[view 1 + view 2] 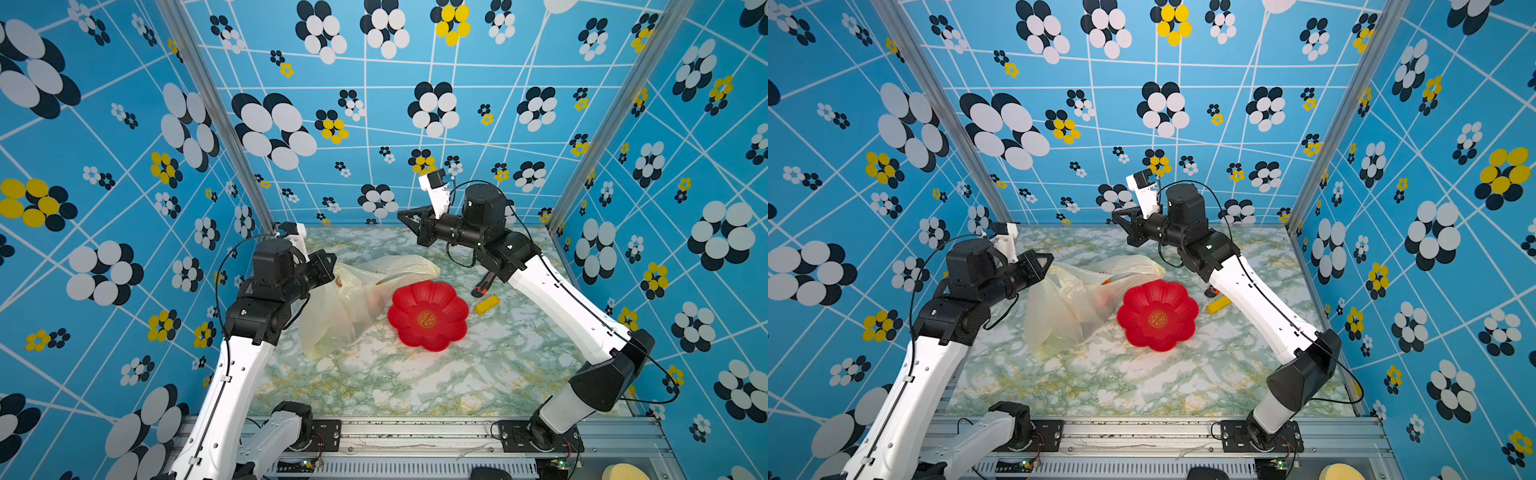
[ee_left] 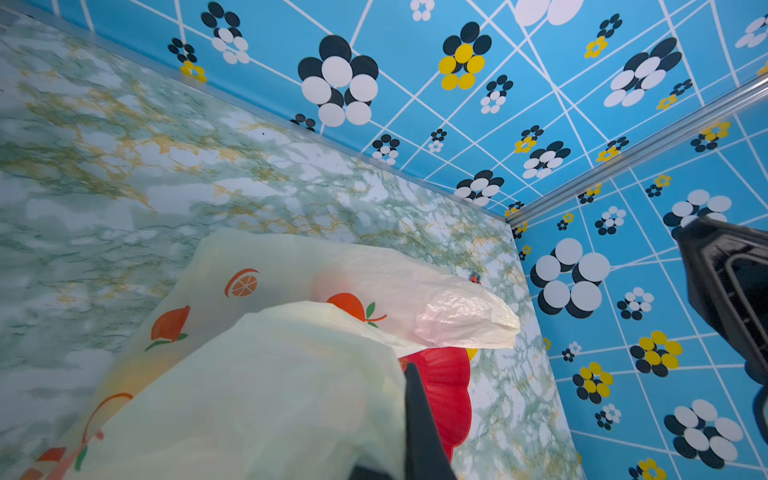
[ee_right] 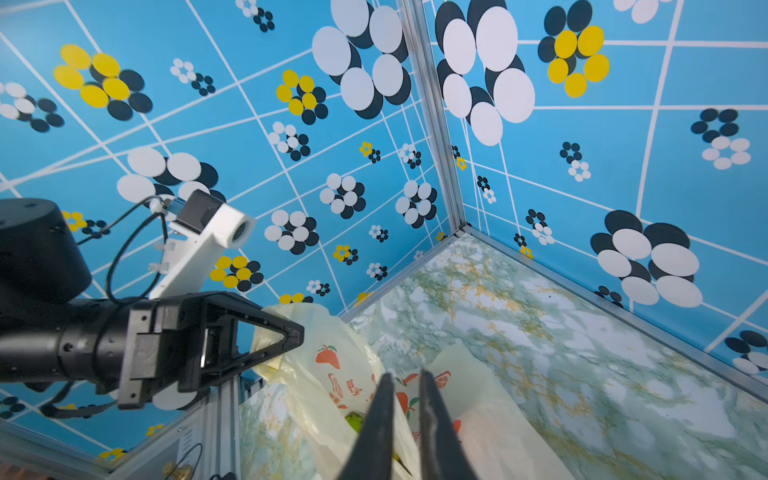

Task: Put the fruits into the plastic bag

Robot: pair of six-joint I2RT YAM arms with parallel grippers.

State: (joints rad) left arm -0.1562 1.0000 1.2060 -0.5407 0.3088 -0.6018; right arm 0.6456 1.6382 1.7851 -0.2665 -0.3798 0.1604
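- left gripper (image 1: pixel 330 268), left of centre in both top views, is clamped shut on an upper edge of the plastic bag (image 1: pixel 332 320); the right wrist view shows film pinched at its tip. judgement: it lifts the rim so the mouth stays agape for dropping.
- right gripper (image 1: pixel 401 216) hangs high at upper centre, well above the table (image 1: pixel 415 382). its jaws stand a narrow slit apart with nothing between them – likely just emptied or waiting.
- bag lies slumped at centre-left, touching the red plate (image 1: pixel 407 307) beside it.
- fruits (image 1: pixel 376 305): none loose on table or plate. a red-orange blur shows through the film in both top views, and a green piece (image 3: pixel 356 419) in the right wrist view – so they sit inside the bag.
- counts: one bag, one plate (bare), two arms, one orange-black cutter (image 1: pixel 482 286), one yellow strip (image 1: pixel 487 304) right of the plate. fruits – two shapes made out, full number cannot be told through the film.
- judgement: task looks at or near its end.
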